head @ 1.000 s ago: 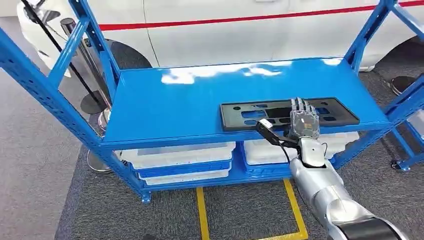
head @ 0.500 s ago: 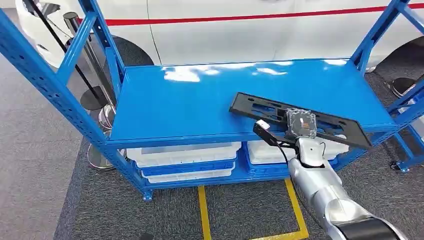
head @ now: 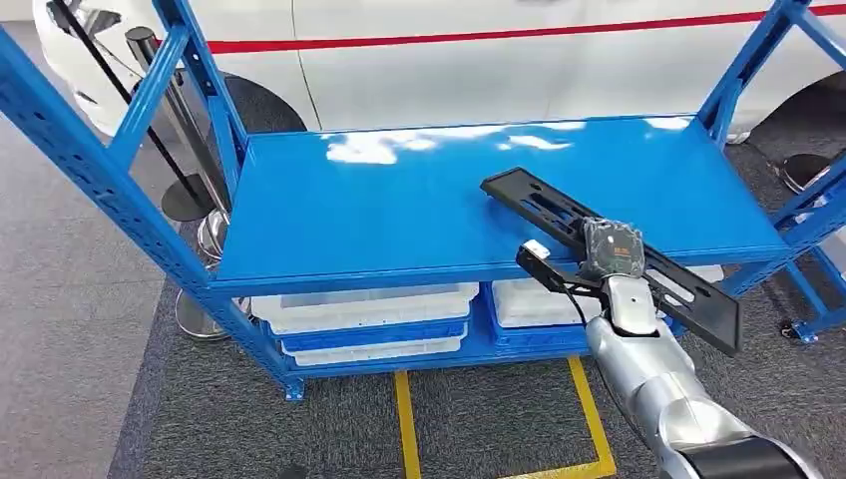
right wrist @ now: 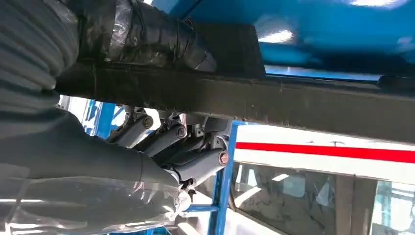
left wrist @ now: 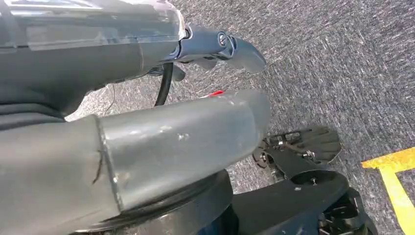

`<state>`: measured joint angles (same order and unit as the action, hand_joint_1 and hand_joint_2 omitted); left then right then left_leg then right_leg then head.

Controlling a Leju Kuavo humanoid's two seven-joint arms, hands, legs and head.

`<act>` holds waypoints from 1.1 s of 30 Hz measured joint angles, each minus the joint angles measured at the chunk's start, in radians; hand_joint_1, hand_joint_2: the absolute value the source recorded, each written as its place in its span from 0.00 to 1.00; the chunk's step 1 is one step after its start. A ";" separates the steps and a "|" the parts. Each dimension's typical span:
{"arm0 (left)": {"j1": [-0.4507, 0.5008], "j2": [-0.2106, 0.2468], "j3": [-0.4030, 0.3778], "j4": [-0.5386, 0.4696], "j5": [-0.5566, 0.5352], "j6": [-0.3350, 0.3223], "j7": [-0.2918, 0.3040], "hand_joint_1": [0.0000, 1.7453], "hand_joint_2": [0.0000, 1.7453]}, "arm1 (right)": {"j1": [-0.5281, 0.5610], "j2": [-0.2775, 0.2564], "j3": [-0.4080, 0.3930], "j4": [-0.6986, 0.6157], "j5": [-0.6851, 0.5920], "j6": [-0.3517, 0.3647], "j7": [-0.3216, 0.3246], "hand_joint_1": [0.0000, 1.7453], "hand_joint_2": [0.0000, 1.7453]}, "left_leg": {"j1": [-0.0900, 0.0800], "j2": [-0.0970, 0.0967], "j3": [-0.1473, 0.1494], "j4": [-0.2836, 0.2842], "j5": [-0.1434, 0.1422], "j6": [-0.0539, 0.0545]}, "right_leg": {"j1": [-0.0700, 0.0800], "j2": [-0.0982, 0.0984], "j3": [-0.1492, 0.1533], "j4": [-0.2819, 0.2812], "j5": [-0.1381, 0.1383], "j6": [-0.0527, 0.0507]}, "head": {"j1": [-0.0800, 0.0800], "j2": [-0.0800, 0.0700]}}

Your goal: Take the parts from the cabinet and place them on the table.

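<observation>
In the head view, the right hand (head: 611, 249) grips a long flat black plastic panel with slotted cut-outs (head: 559, 212) at about its middle, its fingers clenched around the part. The panel is tilted, its far end toward 11 o'clock just above the glossy blue metal shelf (head: 399, 210) of the open blue steel rack, and its near end toward 4 o'clock hanging out past the shelf's front edge. I judge the task to be at an early middle stage: the part is grasped and coming off the shelf, but the carry and the setting down on a bench are both left to do, and no bench shows here. White plastic trays in blue bins (head: 364, 309) sit on the lower level at 7 o'clock of the hand, a white car body with a red stripe (head: 499, 60) stands behind the rack at 12 o'clock, and yellow floor tape (head: 404, 419) marks the grey carpet at 6 o'clock. In the left wrist view, the left hand (left wrist: 220, 46) hangs over grey carpet with nothing in it; whether its fingers are released or curled I cannot tell. In the right wrist view, dark fingers (right wrist: 147, 34) wrap over one face of the black panel's edge, with more of the hand under it, a firm grasp. No readable writing shows in any view.
</observation>
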<state>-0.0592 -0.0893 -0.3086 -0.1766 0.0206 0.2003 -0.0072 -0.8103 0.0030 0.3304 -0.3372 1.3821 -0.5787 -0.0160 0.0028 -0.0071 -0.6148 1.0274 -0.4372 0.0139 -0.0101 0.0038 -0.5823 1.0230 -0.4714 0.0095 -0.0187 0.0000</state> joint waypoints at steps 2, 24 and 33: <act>0.000 -0.001 0.000 0.000 0.000 0.000 0.000 0.00 0.00 | 0.000 -0.003 0.000 0.000 0.000 0.000 -0.001 1.00 1.00 | 0.000 0.000 0.000 0.000 0.000 0.000 | 0.000 0.000 0.000 0.000 0.000 0.000 | 0.000 0.000; -0.008 -0.009 -0.025 0.000 -0.056 0.071 -0.026 0.00 1.00 | 0.016 -0.016 0.000 -0.005 0.018 -0.029 -0.005 1.00 1.00 | 0.000 0.000 0.000 0.000 0.000 0.000 | 0.000 0.000 0.000 0.000 0.000 0.000 | 0.000 0.000; -0.010 -0.016 -0.025 0.000 -0.049 0.078 -0.026 0.00 1.00 | 0.067 -0.017 0.011 -0.064 0.144 -0.102 0.055 1.00 1.00 | 0.000 0.000 -0.001 0.000 0.000 0.000 | 0.000 0.000 0.000 0.001 0.000 0.000 | 0.000 0.000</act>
<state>-0.0693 -0.1049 -0.3334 -0.1766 -0.0282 0.2781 -0.0332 -0.7437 -0.0137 0.3410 -0.4011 1.5257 -0.6805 0.0389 0.0028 -0.0071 -0.6153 1.0273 -0.4370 0.0142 -0.0101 0.0039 -0.5826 1.0235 -0.4714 0.0095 -0.0187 0.0000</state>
